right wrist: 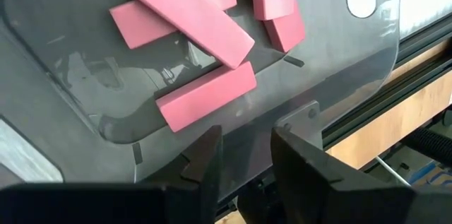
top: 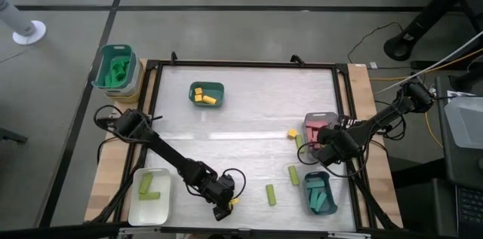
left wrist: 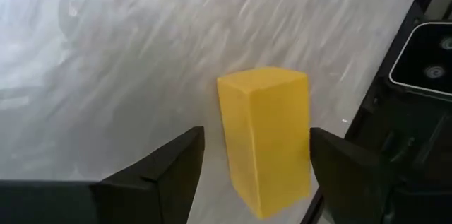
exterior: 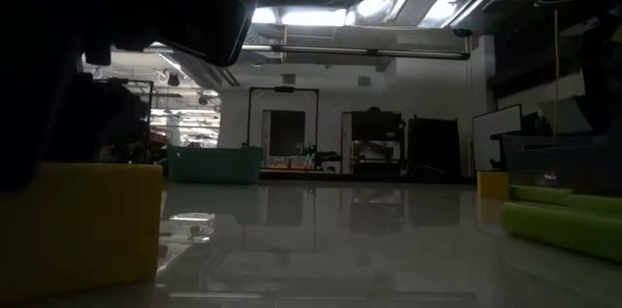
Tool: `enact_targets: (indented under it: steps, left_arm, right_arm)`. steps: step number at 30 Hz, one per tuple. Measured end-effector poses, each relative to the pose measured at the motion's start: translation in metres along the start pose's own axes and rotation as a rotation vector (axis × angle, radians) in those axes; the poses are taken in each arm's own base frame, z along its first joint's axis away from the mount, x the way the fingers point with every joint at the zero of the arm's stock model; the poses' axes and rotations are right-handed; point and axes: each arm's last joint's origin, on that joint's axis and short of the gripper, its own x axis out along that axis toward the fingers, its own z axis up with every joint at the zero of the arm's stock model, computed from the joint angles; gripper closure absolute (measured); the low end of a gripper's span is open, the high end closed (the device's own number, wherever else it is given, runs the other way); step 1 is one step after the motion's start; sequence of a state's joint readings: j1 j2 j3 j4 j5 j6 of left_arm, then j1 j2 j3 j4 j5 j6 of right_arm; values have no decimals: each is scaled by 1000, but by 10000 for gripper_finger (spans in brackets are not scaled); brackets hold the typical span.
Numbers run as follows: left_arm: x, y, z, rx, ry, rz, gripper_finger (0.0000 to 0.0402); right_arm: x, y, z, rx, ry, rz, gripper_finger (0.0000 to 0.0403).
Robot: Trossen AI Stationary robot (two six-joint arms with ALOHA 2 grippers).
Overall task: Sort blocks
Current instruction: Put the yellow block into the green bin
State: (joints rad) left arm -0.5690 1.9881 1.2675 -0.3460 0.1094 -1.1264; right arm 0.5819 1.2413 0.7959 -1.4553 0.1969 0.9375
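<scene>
A yellow-orange block lies on its side on the white table near its front edge. It also shows in the high view as the yellow block and in the low view as a yellow block. My left gripper is open and points steeply down, one finger on each side of this block; I see no touch. My right gripper hangs open with a narrow gap, nothing between its fingers, over the near rim of the grey tray of pink blocks.
Loose lime green blocks and a yellow one lie right of centre. A white tray holds green blocks, a teal tray teal ones, a dark green tray yellow ones. A green tub stands beyond the far left corner.
</scene>
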Motion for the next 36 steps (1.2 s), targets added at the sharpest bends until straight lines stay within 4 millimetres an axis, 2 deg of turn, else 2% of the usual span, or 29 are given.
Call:
enact_targets:
  steps: [7,14,20,25,29,33,36]
  left_arm:
    - [0,4,-1,67,-42,67,163]
    - [0,11,5,205,-52,124,217]
    - [-3,19,26,204,-119,146,280]
    - [-11,30,47,177,-130,128,282]
    - [-27,39,67,210,-180,125,278]
    - [-62,47,89,243,-236,112,278]
    - [-86,63,102,253,-246,154,279]
  right_arm:
    - [0,0,0,0,-1,1,281]
    - [-3,0,3,13,-58,-10,281]
    - [-27,0,10,8,-154,28,281]
    - [-51,-1,17,27,-235,89,281]
    - [-59,2,24,65,-354,111,281]
    - [-63,10,33,118,-483,151,281]
    - [-67,16,39,162,-567,205,281]
